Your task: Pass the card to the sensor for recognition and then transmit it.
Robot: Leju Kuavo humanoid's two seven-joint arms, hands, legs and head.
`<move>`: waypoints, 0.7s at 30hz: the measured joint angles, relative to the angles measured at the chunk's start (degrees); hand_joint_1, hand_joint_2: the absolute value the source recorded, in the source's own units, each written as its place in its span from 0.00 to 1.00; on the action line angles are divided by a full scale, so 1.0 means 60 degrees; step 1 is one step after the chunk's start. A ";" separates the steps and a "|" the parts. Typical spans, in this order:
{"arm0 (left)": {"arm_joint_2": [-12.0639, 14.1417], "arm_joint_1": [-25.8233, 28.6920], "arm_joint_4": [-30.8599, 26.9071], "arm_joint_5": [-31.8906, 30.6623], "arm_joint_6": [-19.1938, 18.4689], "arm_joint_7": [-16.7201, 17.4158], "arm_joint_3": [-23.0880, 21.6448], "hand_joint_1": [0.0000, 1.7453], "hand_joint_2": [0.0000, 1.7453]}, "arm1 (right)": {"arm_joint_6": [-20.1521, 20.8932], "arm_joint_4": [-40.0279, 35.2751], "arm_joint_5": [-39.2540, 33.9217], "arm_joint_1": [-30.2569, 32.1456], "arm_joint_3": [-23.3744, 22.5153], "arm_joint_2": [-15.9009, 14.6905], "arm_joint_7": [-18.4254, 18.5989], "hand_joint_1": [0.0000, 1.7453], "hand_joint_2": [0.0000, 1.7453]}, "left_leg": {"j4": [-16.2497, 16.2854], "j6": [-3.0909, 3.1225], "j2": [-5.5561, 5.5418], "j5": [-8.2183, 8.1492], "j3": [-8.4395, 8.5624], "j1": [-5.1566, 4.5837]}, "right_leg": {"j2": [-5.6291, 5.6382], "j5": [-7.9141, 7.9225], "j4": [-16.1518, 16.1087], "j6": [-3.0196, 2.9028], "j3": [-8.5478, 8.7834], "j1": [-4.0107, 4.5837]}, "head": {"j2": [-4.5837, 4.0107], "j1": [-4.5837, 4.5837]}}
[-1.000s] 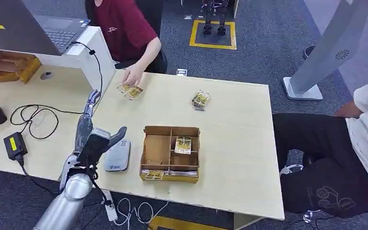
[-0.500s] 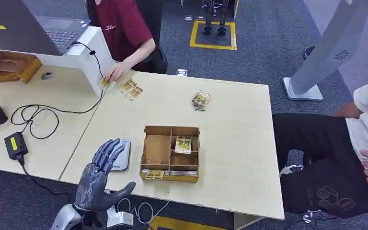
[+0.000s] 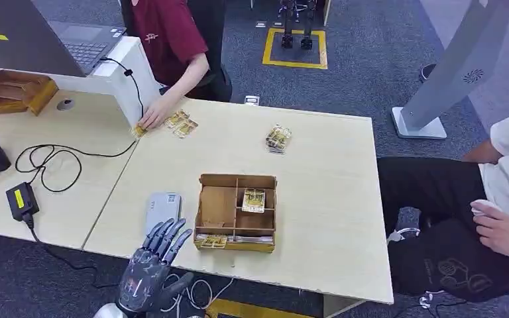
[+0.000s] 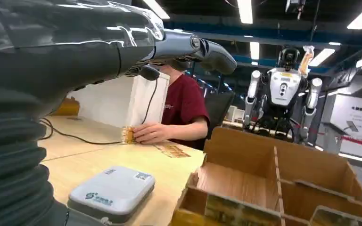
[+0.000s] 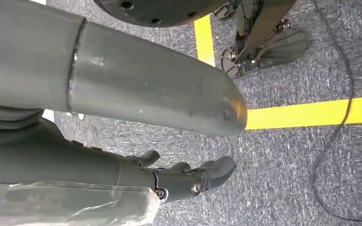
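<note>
Head view: left hand [image 3: 151, 271] hovers empty, fingers spread, near the sensor [image 3: 162, 213]; a card [image 3: 253, 199] lies in the cardboard box [image 3: 235, 182]. Thin, light, probably slick: pinch its edge. Right hand [image 5: 188, 181] hangs, fingers extended

Head view: set high, looking forward and down over the table [image 3: 318, 165]. Left wrist view: low, just behind the left hand [image 4: 122, 42], near table height, facing across the sensor [image 4: 112, 193] and box [image 4: 273, 179] toward the seated person [image 4: 179, 113]. Shares sensor [image 3: 162, 212], box [image 3: 236, 212] and person [image 3: 169, 40] with the head view. Right wrist view: close behind the right hand [image 5: 169, 179], facing the carpet [image 5: 283, 179].
</note>
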 joint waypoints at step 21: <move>-0.1967 -0.0968 0.1646 -0.0739 0.0011 -0.0729 -0.0291 0.00 1.00 | -0.0218 0.0954 0.1082 -0.0493 -0.0961 -0.0033 -0.0630 0.00 0.00 | 0.0001 0.0001 -0.0003 0.0001 0.0002 -0.0001 | -0.0003 0.0004 0.0000 0.0002 0.0004 0.0000 | 0.0000 0.0000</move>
